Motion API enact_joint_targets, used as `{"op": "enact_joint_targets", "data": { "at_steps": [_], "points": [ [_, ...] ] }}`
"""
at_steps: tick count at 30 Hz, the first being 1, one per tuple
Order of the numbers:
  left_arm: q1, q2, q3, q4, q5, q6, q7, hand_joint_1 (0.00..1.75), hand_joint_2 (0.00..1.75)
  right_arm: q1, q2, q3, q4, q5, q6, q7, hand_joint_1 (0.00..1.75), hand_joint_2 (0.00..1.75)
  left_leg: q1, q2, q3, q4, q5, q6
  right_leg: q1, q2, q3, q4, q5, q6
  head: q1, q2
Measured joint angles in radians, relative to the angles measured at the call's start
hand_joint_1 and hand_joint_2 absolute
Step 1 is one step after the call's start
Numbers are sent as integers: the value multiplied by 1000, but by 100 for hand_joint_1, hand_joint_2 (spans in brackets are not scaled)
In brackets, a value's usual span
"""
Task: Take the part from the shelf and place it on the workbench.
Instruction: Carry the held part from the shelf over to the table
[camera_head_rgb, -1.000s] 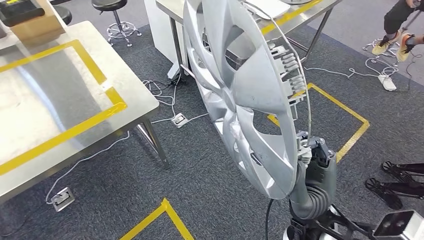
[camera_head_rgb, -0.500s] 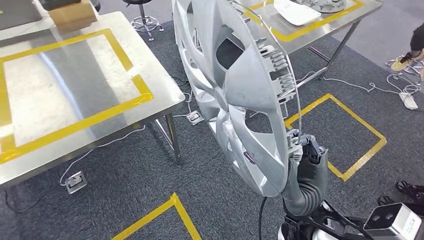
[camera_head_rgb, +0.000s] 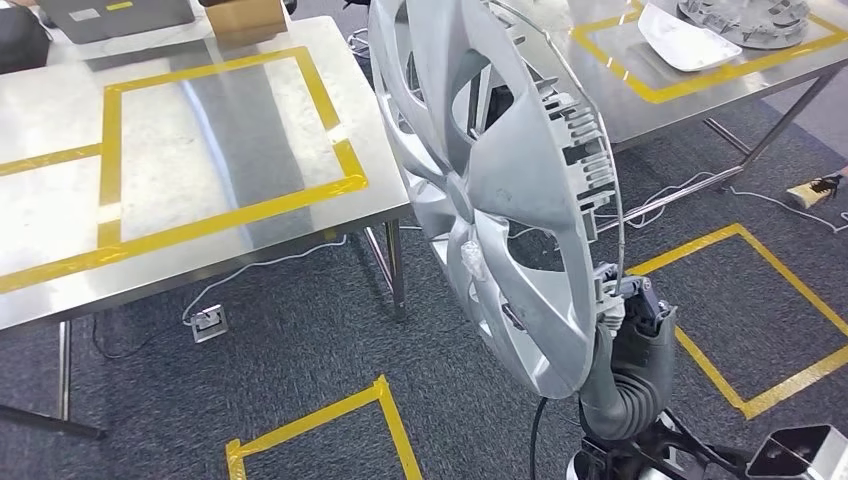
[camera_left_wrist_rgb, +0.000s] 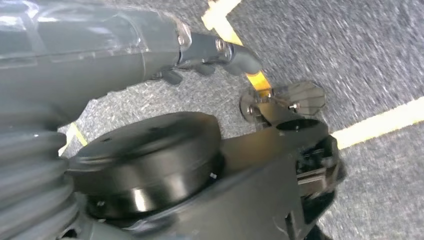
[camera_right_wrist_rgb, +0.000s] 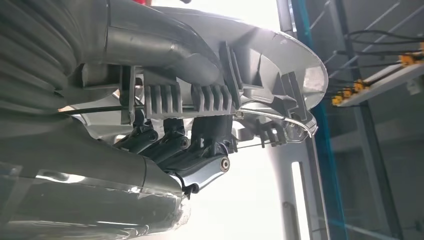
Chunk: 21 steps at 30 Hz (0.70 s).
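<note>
The right hand (camera_head_rgb: 632, 310) grips the lower rim of the wheel cover (camera_head_rgb: 500, 190), its dark fingers (camera_right_wrist_rgb: 197, 145) hooked over the ribbed clips on the cover's back. The cover stands nearly on edge above the hand, in the air over the grey carpet (camera_head_rgb: 300, 370), off to one side of the workbench (camera_head_rgb: 60, 290).

Wheel cover — silver-grey plastic, round, with broad curved spokes and dark openings between them. The back edge carries rows of moulded clip teeth, and a thin wire ring (camera_head_rgb: 612, 190) runs along the rim.

The left hand (camera_left_wrist_rgb: 200, 55) hangs over the carpet, fingers loosely bent with nothing in them; whether they are fully closed cannot be told.

The workbench — bare steel, marked with a yellow tape rectangle (camera_head_rgb: 320, 95). Farther off, a second steel table (camera_head_rgb: 700, 95) holds a white part (camera_head_rgb: 685, 45).
</note>
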Motion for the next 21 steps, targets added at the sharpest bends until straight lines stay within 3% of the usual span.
{"op": "enact_joint_targets", "data": {
  "at_steps": [1,2,4,5,6,7,9,10,12,14,16,18,19,20,21],
  "points": [
    [-1,0,0,0,-1,0,-1,0,175,-1,1,0,0,0,0,0,175,175,0,23,-24,53,-34,-4,1,-10,-1,-2,2,-2,-7,0],
    [-1,1,0,0,-1,0,-3,0,175,-2,2,0,0,1,0,0,175,175,2,29,-50,115,-65,-8,1,-22,-3,-1,3,-2,-15,0],
    [0,1,0,0,-4,1,-8,0,175,-7,2,0,0,0,1,4,175,175,8,30,-72,185,-84,-17,1,-46,-6,3,2,0,-26,0],
    [0,1,0,0,-5,2,-11,0,175,-11,2,0,0,0,2,8,175,175,10,33,-58,170,-67,-21,0,-57,-6,6,0,2,-31,0],
    [0,1,0,0,-6,4,-14,0,175,-15,2,0,0,-1,2,13,175,175,12,42,-25,119,-37,-24,-2,-66,-6,11,-3,7,-35,0],
    [0,0,0,0,-7,6,-18,0,175,-20,2,0,-1,-2,2,19,175,175,11,67,13,55,-13,-26,-3,-74,-7,17,-8,13,-40,0],
    [-2,-2,0,0,-7,11,-23,0,175,-28,2,-1,-4,-4,2,30,175,175,6,113,61,-36,10,-15,2,-88,-10,34,-18,26,-49,0],
    [-2,-3,0,-1,-7,12,-24,0,175,-31,1,-2,-6,-6,2,35,175,175,2,124,65,-50,8,-6,5,-95,-11,40,-22,30,-49,0],
    [-1,-5,0,0,-7,14,-25,0,175,-37,1,-5,-10,-8,2,43,175,175,0,106,59,-50,10,13,6,-110,-11,43,-25,35,-41,0],
    [-2,-6,0,0,-6,14,-25,0,175,-42,1,-10,-12,-8,2,47,175,175,1,80,56,-53,16,24,-1,-84,-18,66,-50,43,-35,0],
    [-5,-8,0,0,-4,14,-26,0,175,-45,0,-15,-16,-9,2,52,175,175,2,53,54,-53,21,34,-5,-38,-56,164,-112,50,-26,0],
    [-6,-9,0,0,-1,14,-25,0,175,-51,-2,-17,-19,-12,0,60,175,175,-1,26,52,-53,24,40,-4,-23,-111,293,-167,50,-14,0],
    [-5,-8,0,0,1,14,-22,0,175,-54,-2,-17,-19,-14,-2,64,175,175,-3,12,52,-53,25,42,-4,-20,-127,324,-169,46,-9,0],
    [-5,-8,0,0,3,14,-18,0,175,-57,-2,-17,-19,-15,-3,68,175,175,-5,-2,53,-53,26,44,-3,-18,-126,317,-151,41,-4,0],
    [-4,-8,0,0,4,13,-13,0,175,-59,-2,-17,-19,-17,-5,71,175,175,-8,-15,54,-53,27,45,-2,-13,-109,274,-115,33,0,0]
  ]
}}
